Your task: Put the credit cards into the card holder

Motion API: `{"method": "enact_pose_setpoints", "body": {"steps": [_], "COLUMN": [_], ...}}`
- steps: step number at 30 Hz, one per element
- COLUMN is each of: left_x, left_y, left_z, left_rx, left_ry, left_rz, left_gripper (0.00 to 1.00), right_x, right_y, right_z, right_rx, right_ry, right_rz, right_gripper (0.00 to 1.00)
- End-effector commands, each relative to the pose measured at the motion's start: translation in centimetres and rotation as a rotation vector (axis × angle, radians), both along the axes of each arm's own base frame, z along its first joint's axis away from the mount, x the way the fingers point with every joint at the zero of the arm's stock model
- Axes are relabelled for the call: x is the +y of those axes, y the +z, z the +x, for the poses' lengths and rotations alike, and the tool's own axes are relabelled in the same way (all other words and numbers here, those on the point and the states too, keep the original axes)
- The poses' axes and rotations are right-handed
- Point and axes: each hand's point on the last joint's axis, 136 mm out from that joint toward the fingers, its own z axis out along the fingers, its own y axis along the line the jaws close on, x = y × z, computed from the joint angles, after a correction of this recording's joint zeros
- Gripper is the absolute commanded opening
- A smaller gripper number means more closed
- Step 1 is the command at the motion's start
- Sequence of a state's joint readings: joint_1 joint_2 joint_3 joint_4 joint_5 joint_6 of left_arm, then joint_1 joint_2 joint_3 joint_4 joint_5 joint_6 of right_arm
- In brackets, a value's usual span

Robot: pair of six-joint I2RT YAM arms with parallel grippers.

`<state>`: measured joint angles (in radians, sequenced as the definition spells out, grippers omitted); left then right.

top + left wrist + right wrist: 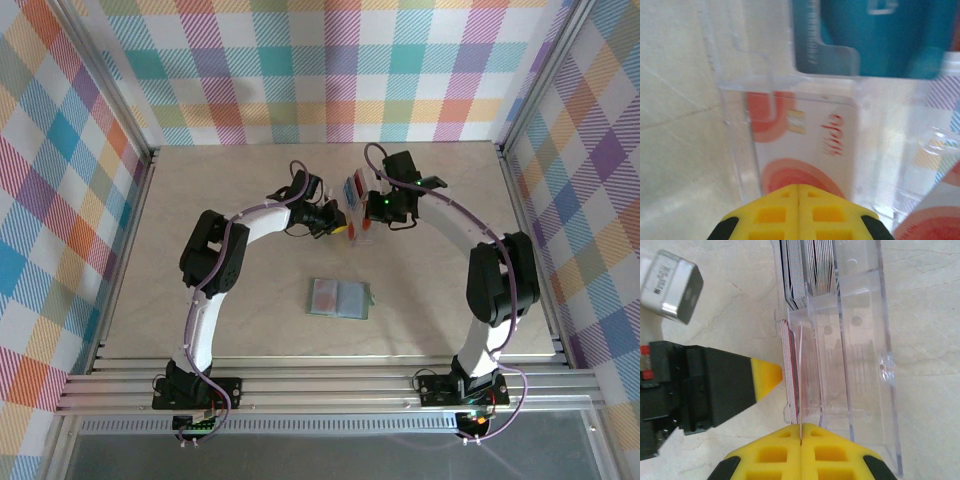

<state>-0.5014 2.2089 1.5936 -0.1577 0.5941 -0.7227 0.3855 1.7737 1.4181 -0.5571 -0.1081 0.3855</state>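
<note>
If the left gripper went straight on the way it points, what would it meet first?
The left gripper, shut, would likely meet the clear rack first, at its side wall, the pale card just behind.

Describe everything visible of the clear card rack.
The clear rack is transparent plastic with slotted compartments, sitting on the table. Cards stand on edge inside: stacks at one end, red-edged ones mid-rack. The right gripper is shut on a thin card in it; the shut left gripper has its tip at the rack's side.
</note>
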Motion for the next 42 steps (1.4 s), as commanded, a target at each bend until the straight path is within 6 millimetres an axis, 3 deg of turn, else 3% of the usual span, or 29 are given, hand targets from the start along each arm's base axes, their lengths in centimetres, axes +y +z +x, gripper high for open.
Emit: {"method": "enact_pose_setpoints", "body": {"steps": [1, 7, 11, 16, 22, 30, 42], "left_x": [0.6, 3.1, 5.9, 8.1, 8.0, 8.1, 8.4], "left_y": [6.3, 7.6, 5.7, 2.5, -0.4, -3.3, -6.1], "left_z": [-1.1, -4.5, -8.8, -13.3, -15.6, -16.4, -18.0], "left_rx": [-0.104, -0.133, -0.109, -0.099, -0.105, -0.092, -0.029], "left_ry": [-0.043, -0.039, -0.069, -0.124, -0.197, -0.238, -0.254], "left_rz": [-0.034, 0.04, 0.204, 0.343, 0.421, 0.498, 0.541], "left_gripper": [0.02, 0.1, 0.14, 0.2, 0.2, 0.19, 0.16], "right_x": [0.0, 0.6, 1.5, 3.6, 4.9, 5.2, 6.1], "right_y": [3.7, 5.5, 4.9, 2.6, -1.9, -5.1, -7.8], "right_z": [-0.5, -4.4, -8.0, -12.9, -17.1, -19.3, -20.0], "right_rx": [-0.095, -0.135, -0.122, -0.053, 0.072, 0.188, 0.299], "right_ry": [-0.013, 0.026, 0.069, 0.166, 0.215, 0.238, 0.246], "right_rz": [0.055, 0.204, 0.296, 0.368, 0.363, 0.378, 0.413], "right_gripper": [0.0, 0.0, 0.0, 0.0, 0.0, 0.0, 0.0]}}
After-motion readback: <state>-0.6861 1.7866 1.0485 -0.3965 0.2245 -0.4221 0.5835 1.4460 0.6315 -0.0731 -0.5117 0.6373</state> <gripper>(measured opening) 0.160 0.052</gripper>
